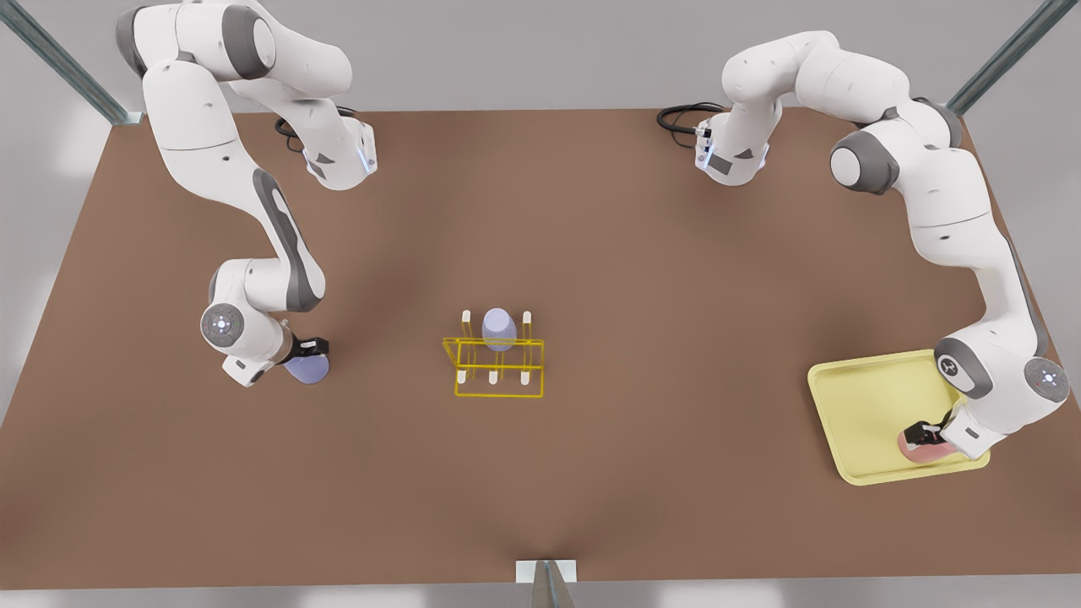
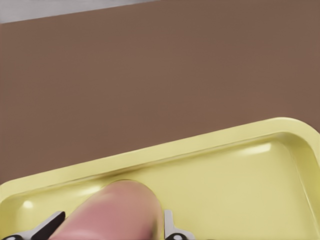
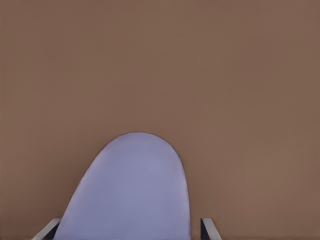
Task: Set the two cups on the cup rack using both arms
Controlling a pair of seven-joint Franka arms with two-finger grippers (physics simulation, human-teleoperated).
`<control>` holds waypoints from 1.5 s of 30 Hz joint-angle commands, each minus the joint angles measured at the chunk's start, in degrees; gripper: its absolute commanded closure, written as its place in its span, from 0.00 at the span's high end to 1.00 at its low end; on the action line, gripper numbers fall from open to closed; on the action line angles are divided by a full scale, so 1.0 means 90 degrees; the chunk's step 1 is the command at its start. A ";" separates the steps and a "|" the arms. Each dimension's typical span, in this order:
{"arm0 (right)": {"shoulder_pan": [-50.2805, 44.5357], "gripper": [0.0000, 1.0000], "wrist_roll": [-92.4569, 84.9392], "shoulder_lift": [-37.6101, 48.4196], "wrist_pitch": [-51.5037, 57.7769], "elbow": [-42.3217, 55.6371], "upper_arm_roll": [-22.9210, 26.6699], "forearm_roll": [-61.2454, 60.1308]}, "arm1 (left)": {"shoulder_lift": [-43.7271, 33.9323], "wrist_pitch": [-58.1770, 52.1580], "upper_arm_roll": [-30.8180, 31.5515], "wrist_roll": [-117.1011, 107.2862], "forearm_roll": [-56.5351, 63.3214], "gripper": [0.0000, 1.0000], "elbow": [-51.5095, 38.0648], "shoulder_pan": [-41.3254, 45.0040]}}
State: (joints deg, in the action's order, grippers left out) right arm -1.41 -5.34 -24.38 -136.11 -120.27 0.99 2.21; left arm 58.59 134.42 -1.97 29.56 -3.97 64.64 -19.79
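Observation:
At the front view's left, the lavender cup [image 1: 307, 370] sits on the brown table with my right gripper [image 1: 309, 356] open around it. In the right wrist view the lavender cup [image 3: 131, 190] sits between the two fingertips [image 3: 209, 229]. At the front view's right, the salmon-pink cup [image 1: 919, 450] lies in a pale-yellow tray [image 1: 861, 397], and my left gripper [image 1: 926, 435] is shut on it. The left wrist view has the pink cup [image 2: 115, 210] between the fingers [image 2: 171, 226]. The yellow cup rack [image 1: 498, 373] stands mid-table, apart from both grippers.
Another lavender cup [image 1: 498, 329] sits upside down on a back peg of the rack. The tray's raised rim [image 2: 150, 157] surrounds the pink cup. Bare brown table [image 1: 676, 321] stretches between each gripper and the rack.

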 commanded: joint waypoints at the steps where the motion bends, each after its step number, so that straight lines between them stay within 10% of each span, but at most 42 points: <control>1: 0.0000 1.00 -0.0080 0.0004 0.0016 0.0004 -0.0002 -0.0011 | 0.0032 0.0026 0.0004 0.0036 0.0012 0.88 0.0015 0.0002; 19: 0.0029 0.83 -0.0100 -0.0074 0.0036 0.0141 -0.0002 -0.0020 | -0.0358 0.0006 0.0082 -0.0052 0.0041 0.86 0.0357 -0.0008; 29: -0.0078 0.83 -0.0071 -0.0005 0.0241 0.0941 -0.0520 -0.0050 | -0.2291 -0.1497 0.0062 -0.1888 -0.0017 0.86 0.1754 0.1583; 34: -0.0664 0.83 0.0007 -0.0074 0.0241 0.1576 -0.0637 -0.0157 | -0.2341 -0.2035 0.1586 -0.4612 0.0051 0.85 0.1431 0.2286; 45: -0.1826 0.83 -0.0041 -0.0357 0.0163 0.2787 -0.0637 -0.0235 | -0.0573 -0.1831 0.1352 -0.8236 -0.0828 0.85 -0.1303 0.4992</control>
State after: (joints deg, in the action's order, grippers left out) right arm -17.64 -5.85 -27.63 -134.53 -95.55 -4.76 0.04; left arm 52.77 117.70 10.38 -7.17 -8.10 54.16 24.27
